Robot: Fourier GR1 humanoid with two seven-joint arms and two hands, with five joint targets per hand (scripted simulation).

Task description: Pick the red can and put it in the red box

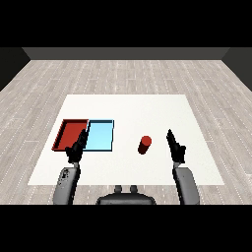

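Note:
The red can (144,145) stands upright on the white table (147,108), right of the trays. My right hand (174,146) is a short way to the can's right, apart from it, fingers straight and pointing forward, open. At the table's left lies the red tray (69,130), with the light blue tray (101,135) directly beside it on the right. My left hand (78,145) hovers over the near edge where the two trays meet, fingers straight, holding nothing.
Both grey forearms (66,184) come in from the lower corners. The table's near edge runs behind the hands, under the forearms. Grey wooden floor surrounds the table.

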